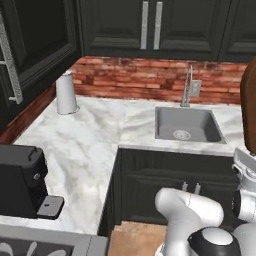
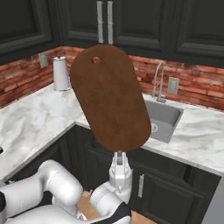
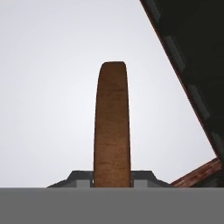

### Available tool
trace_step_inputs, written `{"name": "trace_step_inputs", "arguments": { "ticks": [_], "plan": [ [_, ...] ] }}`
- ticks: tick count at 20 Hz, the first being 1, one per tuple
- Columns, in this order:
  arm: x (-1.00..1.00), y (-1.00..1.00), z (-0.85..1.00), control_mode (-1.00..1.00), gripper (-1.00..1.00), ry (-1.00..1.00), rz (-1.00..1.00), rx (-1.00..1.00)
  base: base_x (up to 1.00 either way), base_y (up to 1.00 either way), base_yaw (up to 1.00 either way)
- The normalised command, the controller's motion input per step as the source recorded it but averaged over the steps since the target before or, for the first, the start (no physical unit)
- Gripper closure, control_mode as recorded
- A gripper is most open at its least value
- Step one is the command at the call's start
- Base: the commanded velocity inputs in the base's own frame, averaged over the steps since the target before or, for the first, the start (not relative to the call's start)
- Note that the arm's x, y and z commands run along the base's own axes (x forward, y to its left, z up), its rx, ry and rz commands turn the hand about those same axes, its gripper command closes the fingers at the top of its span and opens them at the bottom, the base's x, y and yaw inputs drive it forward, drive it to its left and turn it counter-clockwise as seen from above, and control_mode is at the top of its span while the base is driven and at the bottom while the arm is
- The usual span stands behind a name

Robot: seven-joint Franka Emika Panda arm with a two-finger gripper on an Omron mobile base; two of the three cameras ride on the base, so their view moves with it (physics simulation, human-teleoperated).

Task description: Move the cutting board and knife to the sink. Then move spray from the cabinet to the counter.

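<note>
In the left base view, nearest the lens, the white arm [image 1: 192, 212] is rising at the lower right, and the cutting board [image 1: 248, 107] is showing as a brown strip cut off by the right edge. The sink [image 1: 188, 125] is sitting sunk in the counter [image 1: 85, 140]; a paper towel roll [image 1: 66, 94] is standing by the brick.

In the right base view the gripper [image 2: 119, 154] is pinching the board's lower rounded end, holding it upright and tilted above the floor in front of the sink [image 2: 164, 119], probably so it clears the counter edge on the way over. The board is hiding part of the basin.

In the hand view the board [image 3: 112, 127] is appearing edge-on between the fingertips; the knife is hard to find anywhere
</note>
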Motion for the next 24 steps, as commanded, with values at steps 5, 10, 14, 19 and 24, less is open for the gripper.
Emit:
{"name": "trace_step_inputs", "arguments": {
  "ticks": [5,10,14,19,24],
  "plan": [
    [0.00,0.00,0.00,1.00,1.00,0.00,0.00,0.00,0.56,0.00,-0.15],
    [0.00,0.00,0.00,1.00,1.00,0.00,0.00,0.00,0.72,0.03,-0.13],
    [0.00,0.00,0.00,1.00,1.00,0.00,0.00,0.00,0.40,-0.06,-0.09],
    [0.00,0.00,0.00,1.00,1.00,0.00,0.00,0.00,0.26,-0.12,-0.04],
    [0.00,0.00,0.00,1.00,1.00,0.00,0.00,0.00,0.31,0.00,-0.05]
  ]
}}
